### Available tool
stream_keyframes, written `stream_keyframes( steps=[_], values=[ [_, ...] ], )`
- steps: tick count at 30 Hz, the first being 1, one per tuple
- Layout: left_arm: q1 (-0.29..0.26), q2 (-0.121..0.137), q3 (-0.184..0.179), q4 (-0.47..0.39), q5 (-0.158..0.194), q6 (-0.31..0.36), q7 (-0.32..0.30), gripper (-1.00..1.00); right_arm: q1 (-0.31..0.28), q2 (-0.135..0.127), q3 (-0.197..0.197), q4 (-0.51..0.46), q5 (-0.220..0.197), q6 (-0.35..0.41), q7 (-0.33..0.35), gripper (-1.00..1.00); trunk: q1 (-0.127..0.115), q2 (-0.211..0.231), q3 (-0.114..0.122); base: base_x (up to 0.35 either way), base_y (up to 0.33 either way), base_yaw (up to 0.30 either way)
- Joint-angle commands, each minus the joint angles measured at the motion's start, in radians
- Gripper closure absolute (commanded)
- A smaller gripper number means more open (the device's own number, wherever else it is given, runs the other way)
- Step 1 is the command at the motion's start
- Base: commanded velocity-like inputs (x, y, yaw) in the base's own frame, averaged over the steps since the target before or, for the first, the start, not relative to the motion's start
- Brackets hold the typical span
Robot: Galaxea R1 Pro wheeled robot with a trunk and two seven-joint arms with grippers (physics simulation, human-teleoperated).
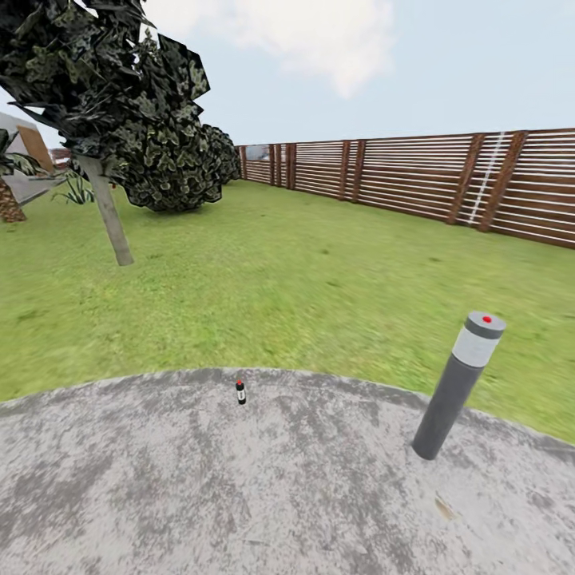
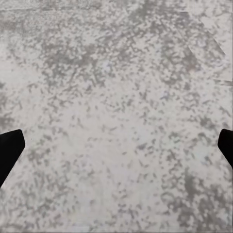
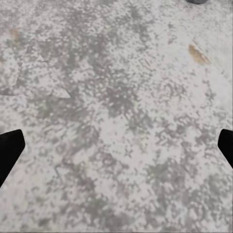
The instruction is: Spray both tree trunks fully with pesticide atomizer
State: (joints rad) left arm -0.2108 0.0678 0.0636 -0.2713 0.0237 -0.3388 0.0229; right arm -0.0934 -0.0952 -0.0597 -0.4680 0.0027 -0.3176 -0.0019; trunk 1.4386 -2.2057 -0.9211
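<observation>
Jaws of both grippers, left [image 2: 116,145] and right [image 3: 116,145], spread wide over bare paving [image 1: 160,495]; atomizer [image 1: 240,392] upright near the lawn [image 1: 303,279] edge, well apart, to be approached squarely and gripped by its body.

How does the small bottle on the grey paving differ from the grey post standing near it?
The atomizer is tiny and dark with a red cap and a pale band; the bollard is far taller, grey, with a pale collar and a red dot on its top. The atomizer stands upright, while the bollard looks tilted in the head view. The atomizer sits near the paving's edge by the lawn; the bollard stands to its right. Both rest on the paving.
</observation>
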Motion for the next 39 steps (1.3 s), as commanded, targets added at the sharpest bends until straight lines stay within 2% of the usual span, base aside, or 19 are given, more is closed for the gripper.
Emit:
stream_keyframes(
  steps=[1, 17, 30, 39],
  values=[
    [-0.001, 0.0, 0.001, 0.001, 0.002, -0.003, 0.0, -1.0, 0.0, 0.0, -0.002, 0.0, 0.0, -0.003, 0.0, -1.0, 0.0, 0.0, -0.001, 0.339, 0.134, 0.21],
    [-0.001, 0.0, 0.001, 0.001, 0.002, -0.003, 0.0, -1.0, 0.0, 0.0, -0.002, 0.001, 0.0, -0.003, 0.0, -1.0, 0.0, 0.0, -0.001, 0.34, 0.064, 0.032],
    [-0.001, 0.0, 0.001, 0.001, 0.002, -0.003, 0.0, -1.0, 0.0, 0.0, -0.002, 0.0, 0.0, -0.003, 0.0, -1.0, 0.0, 0.0, -0.001, 0.326, 0.167, -0.002],
    [-0.001, 0.0, 0.001, 0.001, 0.002, -0.003, 0.0, -1.0, 0.0, 0.0, -0.002, 0.0, 0.0, -0.003, 0.003, -1.0, 0.0, 0.0, -0.001, 0.298, 0.214, -0.198]
  ],
)
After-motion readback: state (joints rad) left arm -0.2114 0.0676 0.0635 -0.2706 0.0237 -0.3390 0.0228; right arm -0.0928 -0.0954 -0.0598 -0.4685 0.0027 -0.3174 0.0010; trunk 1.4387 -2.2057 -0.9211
